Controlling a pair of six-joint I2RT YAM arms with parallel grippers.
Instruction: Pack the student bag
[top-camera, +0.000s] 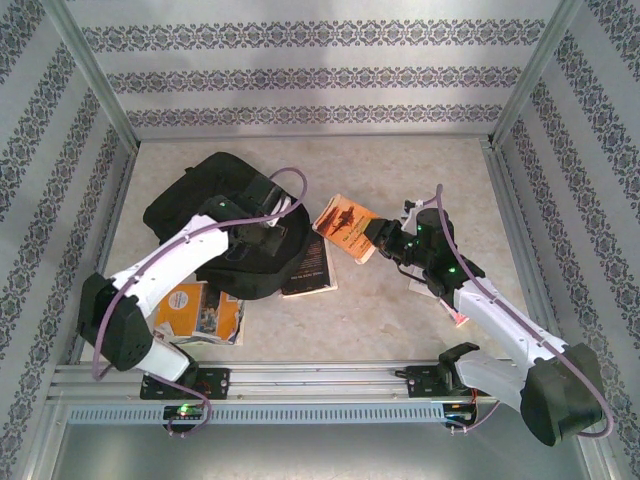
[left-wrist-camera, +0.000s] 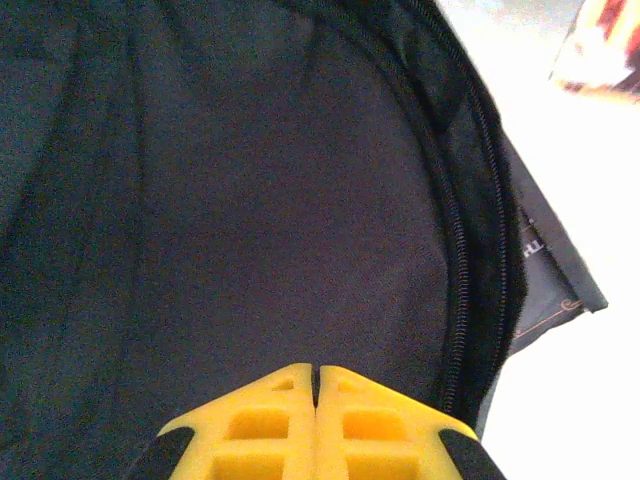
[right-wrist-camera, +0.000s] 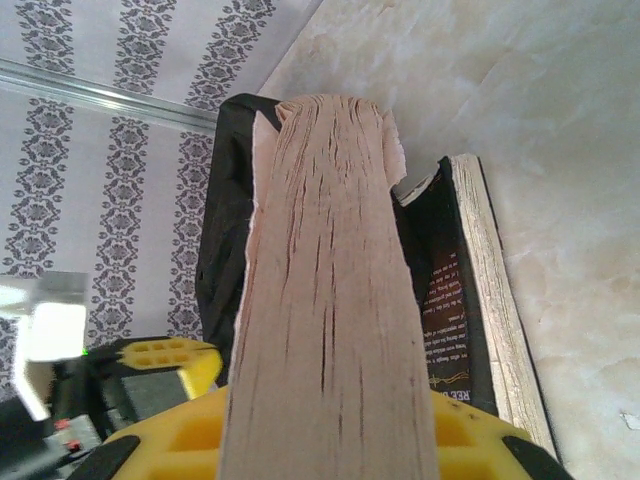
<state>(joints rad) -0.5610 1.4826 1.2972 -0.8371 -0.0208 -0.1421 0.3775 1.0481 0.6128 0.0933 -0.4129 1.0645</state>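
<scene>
Two claws framed the move. Left of centre on the surface (top-camera: 400, 170) lay the student bag (top-camera: 190, 210), and the left claw (left-wrist-camera: 316, 385) sat clenched at its open zipped mouth, nothing visible between its fingers. Just right of the bag a dark book (top-camera: 312, 265) lay flat, its edge under the fabric. Further right, the right claw (top-camera: 380, 240) gripped an orange book (top-camera: 345, 225). We judged its long axis pointed left toward that mouth.
</scene>
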